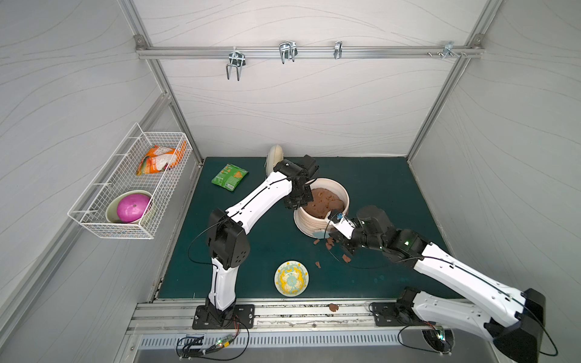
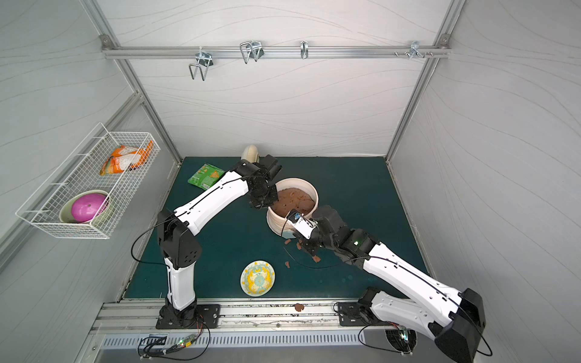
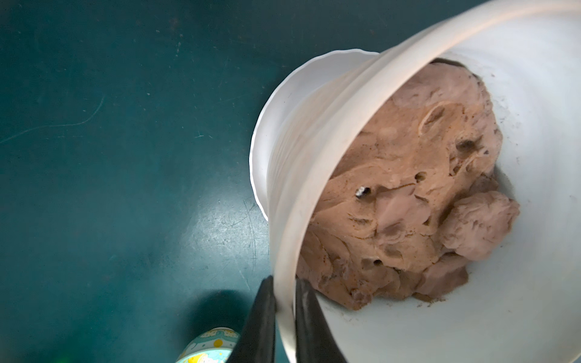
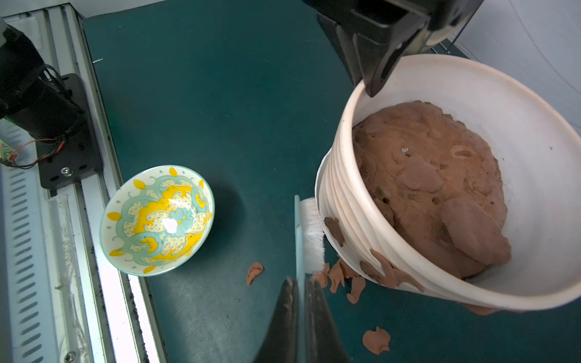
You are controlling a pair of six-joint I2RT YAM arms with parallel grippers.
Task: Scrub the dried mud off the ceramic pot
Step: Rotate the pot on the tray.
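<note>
The left arm [image 1: 261, 198] reaches forward with its wrist bent down; the left gripper [image 3: 284, 279] has its fingers pinched on the rim of the ceramic pot [image 4: 518, 125], one inside and one outside. The right arm [image 1: 440, 261] stretches low and inward, and the right gripper [image 4: 299, 280] has its fingers clamped on the thin handle of a brush [image 4: 311, 232].

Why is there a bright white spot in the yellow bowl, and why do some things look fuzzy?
In the right wrist view, that spot is light glaring off the glossy yellow dish, which also casts a dark shadow beside it; in the left wrist view, the ceramic pot has its rim close to the lens, so it blurs.
</note>
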